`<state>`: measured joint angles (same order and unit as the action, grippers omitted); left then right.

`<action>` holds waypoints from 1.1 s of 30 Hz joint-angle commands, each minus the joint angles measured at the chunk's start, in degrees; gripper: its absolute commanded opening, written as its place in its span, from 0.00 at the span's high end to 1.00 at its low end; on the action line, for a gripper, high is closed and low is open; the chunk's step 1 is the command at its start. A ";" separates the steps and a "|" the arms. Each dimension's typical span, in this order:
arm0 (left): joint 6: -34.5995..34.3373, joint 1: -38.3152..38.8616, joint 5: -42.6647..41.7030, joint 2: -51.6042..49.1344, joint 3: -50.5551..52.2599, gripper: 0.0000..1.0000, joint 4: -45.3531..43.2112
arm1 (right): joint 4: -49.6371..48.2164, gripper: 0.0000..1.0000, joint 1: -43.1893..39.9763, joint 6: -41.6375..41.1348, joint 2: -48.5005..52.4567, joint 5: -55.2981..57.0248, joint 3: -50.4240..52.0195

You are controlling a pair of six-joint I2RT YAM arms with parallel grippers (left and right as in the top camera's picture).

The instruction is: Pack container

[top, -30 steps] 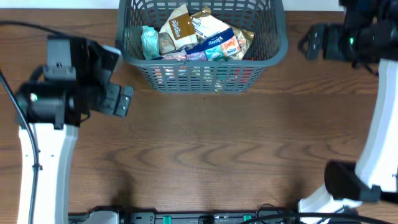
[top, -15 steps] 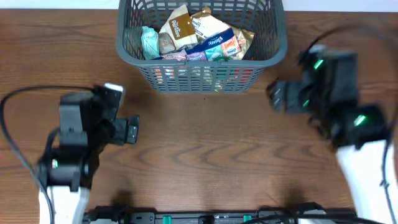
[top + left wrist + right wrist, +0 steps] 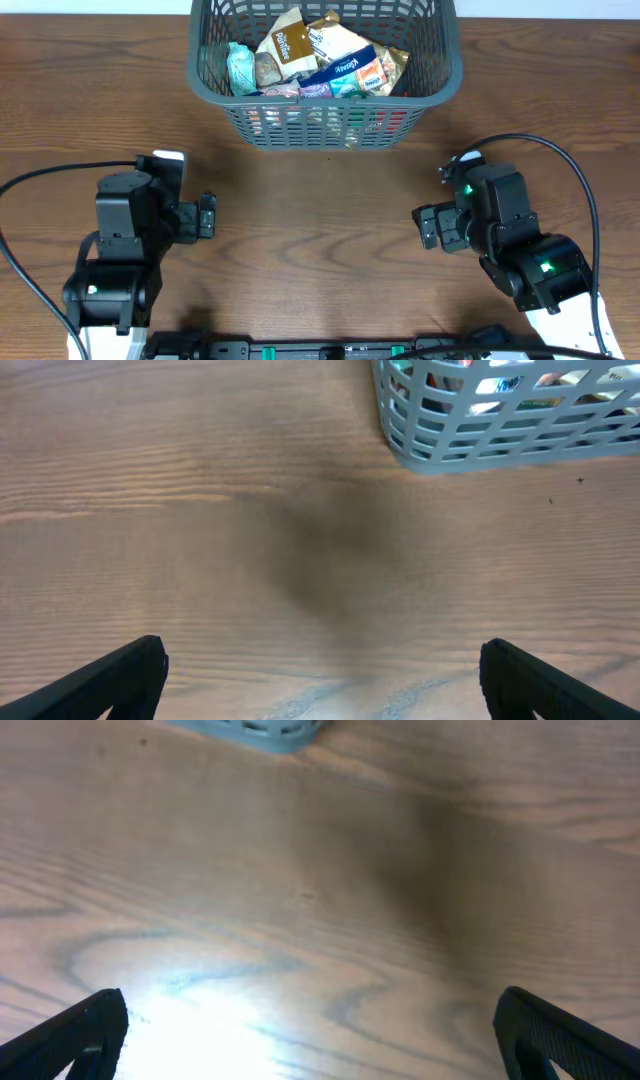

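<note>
Holding nothing, the left gripper [image 3: 205,215] has its fingers wide apart, and only the bare wood of the table [image 3: 320,270] shows between them. The right gripper [image 3: 430,228] is spread the same way, also with nothing in it. The container [image 3: 330,125], full of snack packets [image 3: 320,55], stands beyond both grippers, to the right of the left one and to the left of the right one, apart from each.

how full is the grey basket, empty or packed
Packed. The overhead view shows the basket holding a heap of snack packets that overlap across most of its inside; how high the heap reaches cannot be told.
</note>
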<state>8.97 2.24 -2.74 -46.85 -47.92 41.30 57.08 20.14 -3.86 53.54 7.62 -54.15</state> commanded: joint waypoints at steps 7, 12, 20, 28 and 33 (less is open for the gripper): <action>-0.50 -0.35 0.85 -1.53 0.24 0.02 -0.02 | 0.61 0.01 0.48 -0.37 0.09 1.18 0.39; -0.50 -0.35 0.85 -2.14 0.24 0.02 -0.04 | 0.61 0.01 0.48 -0.37 0.09 1.16 0.39; -0.50 -0.35 0.85 -2.99 0.24 0.02 -0.04 | -0.48 0.01 -3.63 0.00 -5.97 1.77 0.70; -0.50 -0.35 0.85 -3.37 0.24 0.02 -0.04 | -7.19 0.01 -8.48 -2.23 -32.50 0.33 17.33; -0.50 -0.35 0.85 -3.37 0.24 0.02 -0.02 | -16.11 0.01 -11.61 -5.20 -47.36 -1.51 29.94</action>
<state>8.88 2.24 -2.55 -50.19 -47.90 41.34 44.10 10.24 -6.11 11.03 7.60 -29.32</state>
